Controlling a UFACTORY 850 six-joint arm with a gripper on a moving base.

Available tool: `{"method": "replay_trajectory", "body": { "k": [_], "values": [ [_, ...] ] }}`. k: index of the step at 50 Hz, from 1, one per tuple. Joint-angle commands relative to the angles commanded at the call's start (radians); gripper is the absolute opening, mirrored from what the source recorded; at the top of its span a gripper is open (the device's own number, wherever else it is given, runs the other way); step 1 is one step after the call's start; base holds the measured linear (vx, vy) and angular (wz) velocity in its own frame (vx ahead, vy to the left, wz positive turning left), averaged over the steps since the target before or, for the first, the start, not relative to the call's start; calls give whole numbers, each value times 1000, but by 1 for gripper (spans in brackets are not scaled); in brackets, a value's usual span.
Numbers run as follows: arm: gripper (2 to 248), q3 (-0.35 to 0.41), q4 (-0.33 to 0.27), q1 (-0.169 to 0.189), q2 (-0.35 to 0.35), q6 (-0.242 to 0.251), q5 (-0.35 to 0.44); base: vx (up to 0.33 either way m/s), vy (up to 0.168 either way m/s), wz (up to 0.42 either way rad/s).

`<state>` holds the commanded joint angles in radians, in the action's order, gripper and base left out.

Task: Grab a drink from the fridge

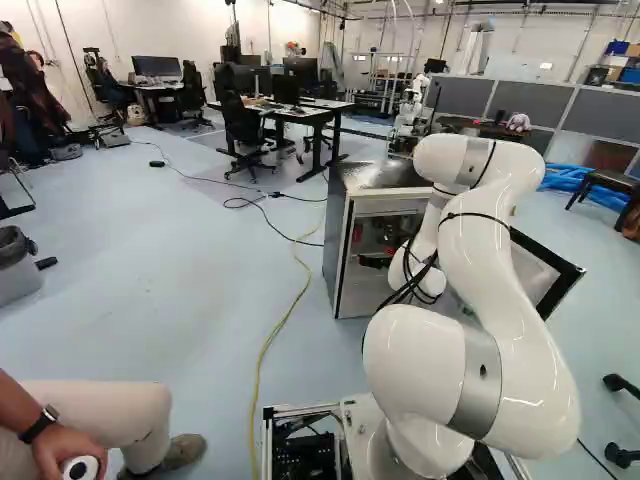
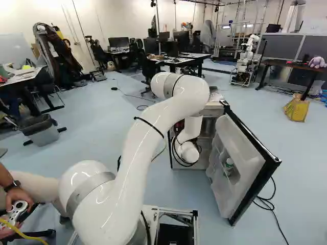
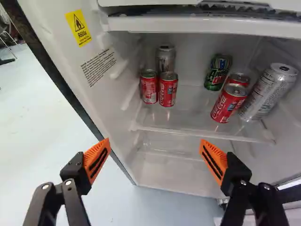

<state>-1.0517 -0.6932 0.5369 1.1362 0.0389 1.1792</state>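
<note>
The small white fridge (image 1: pixel 335 235) stands ahead with its door (image 2: pixel 230 138) wide open on the right, and on its shelf (image 3: pixel 202 133) are the drinks: a tall silver can (image 3: pixel 268 92) far to the right, a green can (image 3: pixel 218 72) further back, and two small red cans (image 3: pixel 158 89) on the left. The gripper (image 3: pixel 154 141) is on the near side, its fingers wide apart with nothing in them. To reach in well, I think it should lift above the shelf's edge, line up with just one can, go in slowly, and not bump the next one.
</note>
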Motion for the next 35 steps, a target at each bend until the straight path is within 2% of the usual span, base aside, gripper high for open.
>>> {"method": "replay_trajectory", "body": {
  "k": [15,35],
  "values": [
    [247,0,16,0,0,0,0,0,0,0],
    [247,15,139,5,-7,0,0,0,0,0]
  ]
}}
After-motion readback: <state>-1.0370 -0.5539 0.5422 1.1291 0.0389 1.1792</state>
